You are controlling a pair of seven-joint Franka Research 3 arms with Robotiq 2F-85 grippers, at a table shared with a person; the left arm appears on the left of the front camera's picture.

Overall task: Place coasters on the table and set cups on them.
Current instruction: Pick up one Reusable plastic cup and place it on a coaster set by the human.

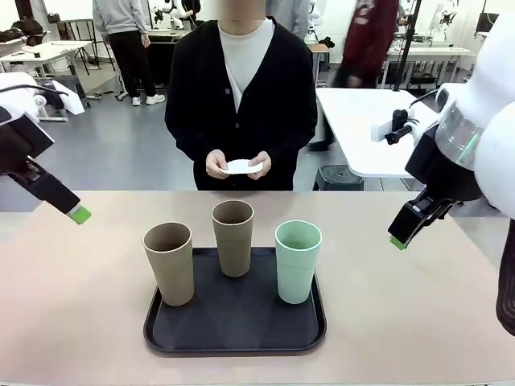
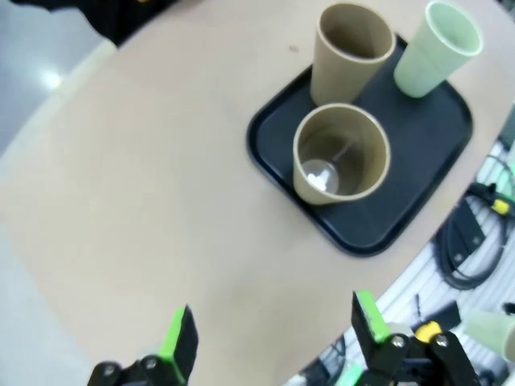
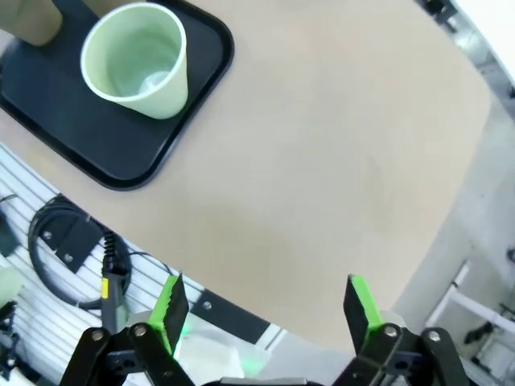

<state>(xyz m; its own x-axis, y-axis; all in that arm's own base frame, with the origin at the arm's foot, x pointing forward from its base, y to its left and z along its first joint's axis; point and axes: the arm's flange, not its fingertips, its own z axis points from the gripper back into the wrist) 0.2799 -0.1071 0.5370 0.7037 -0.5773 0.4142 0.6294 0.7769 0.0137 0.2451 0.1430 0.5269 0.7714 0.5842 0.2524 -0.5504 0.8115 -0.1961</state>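
All three cups are standing upright on the black rounded-square tray (image 1: 233, 318). The tray sits mid-way across the big beige-tan matte desk (image 1: 80, 314), toward the robot's edge. One tall tan-brown matte tumbler (image 1: 169, 264) is at the tray's front left. A second tan-brown tumbler (image 1: 232, 238) is at the back middle, and the pale mint green tumbler (image 1: 298, 262) is on the right. None of them touch each other, and from the wrist views they look empty.

The small white paper coasters (image 1: 241, 166) are up off the desk on the far side. A person is pinching them between one hand (image 1: 216, 165) and the other hand (image 1: 259, 165) in front of a black cardigan. Can't tell how many are in the stack.

The left arm (image 1: 16, 146) comes in over the desk's far left. The left jaws are released, spread wide with nothing between the green pads (image 2: 175, 342). They hang over bare desk with the tray off to one side.

Same deal for the right arm (image 1: 483, 137). The right jaws are wide apart, gripping nothing, hovering above the desk's right side well clear of the mint tumbler.
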